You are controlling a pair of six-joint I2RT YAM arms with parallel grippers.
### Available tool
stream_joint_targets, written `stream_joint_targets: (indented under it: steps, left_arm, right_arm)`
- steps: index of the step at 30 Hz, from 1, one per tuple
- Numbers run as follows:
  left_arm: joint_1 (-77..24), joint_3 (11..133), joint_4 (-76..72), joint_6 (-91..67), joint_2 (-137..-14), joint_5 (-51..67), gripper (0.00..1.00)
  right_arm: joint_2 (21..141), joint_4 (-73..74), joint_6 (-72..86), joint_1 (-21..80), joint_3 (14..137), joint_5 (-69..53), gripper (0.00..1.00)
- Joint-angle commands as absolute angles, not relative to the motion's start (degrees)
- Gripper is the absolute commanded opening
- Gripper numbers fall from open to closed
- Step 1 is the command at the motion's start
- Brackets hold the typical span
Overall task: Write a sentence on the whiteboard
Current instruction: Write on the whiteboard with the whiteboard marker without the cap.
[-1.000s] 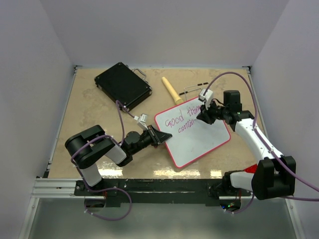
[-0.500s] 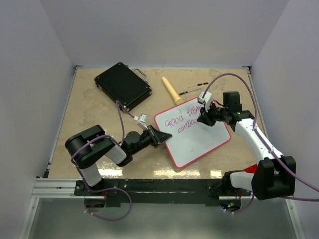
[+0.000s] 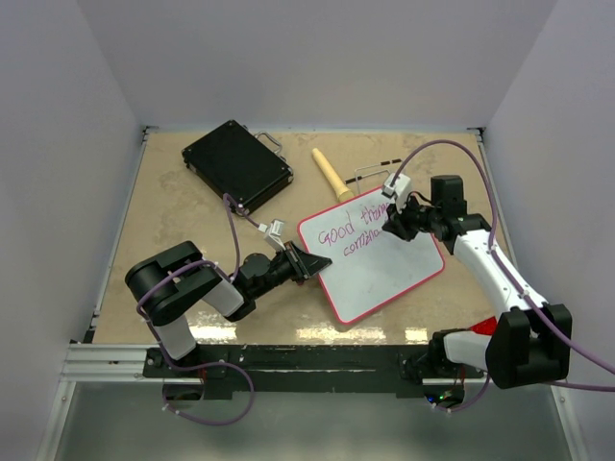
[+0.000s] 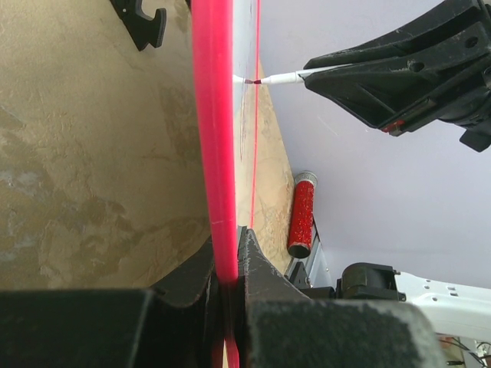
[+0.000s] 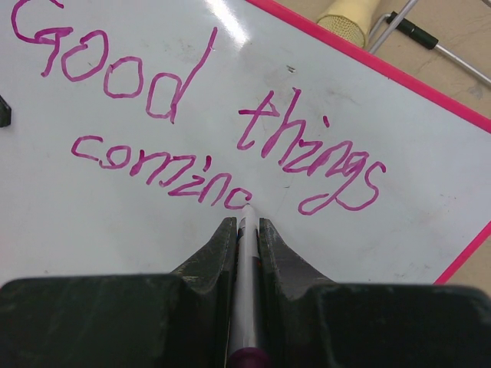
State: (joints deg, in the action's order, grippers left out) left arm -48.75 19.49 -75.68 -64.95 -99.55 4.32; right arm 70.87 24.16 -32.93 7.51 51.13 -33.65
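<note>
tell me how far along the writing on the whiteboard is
Done: "Good things" fills the top line of the sentence on the whiteboard, with "comin" below. In hand: the right jaws are shut on the marker, tip touching the board at the unfinished "g"; the left jaws clamp the pink rim. Left: finishing that letter, plus any further words for the bare lower half.
</note>
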Motion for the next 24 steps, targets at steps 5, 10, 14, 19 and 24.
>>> stream_joint_targets:
  steps: [5,10,14,19,24]
  left_arm:
    - [-48.9,19.1,-94.7,-58.8,-99.4,6.2,0.0]
    - [-48.9,19.0,-94.8,-58.8,-99.6,6.3,0.0]
    - [-48.9,18.8,-94.9,-58.8,-99.4,6.2,0.0]
    - [-49.0,18.6,-95.1,-58.9,-99.3,6.1,0.0]
    - [-48.9,18.5,-95.3,-58.9,-99.3,6.1,0.0]
  right_arm:
    - [70.6,20.7,-31.1,7.7,52.9,-33.3,0.0]
    - [71.2,20.9,-31.3,7.7,53.0,-33.7,0.0]
    - [71.1,22.7,-32.5,7.6,52.8,-33.9,0.0]
    - [71.2,25.0,-34.2,7.6,52.7,-34.4,0.0]
    - [70.9,27.3,-35.9,7.6,52.5,-34.2,0.0]
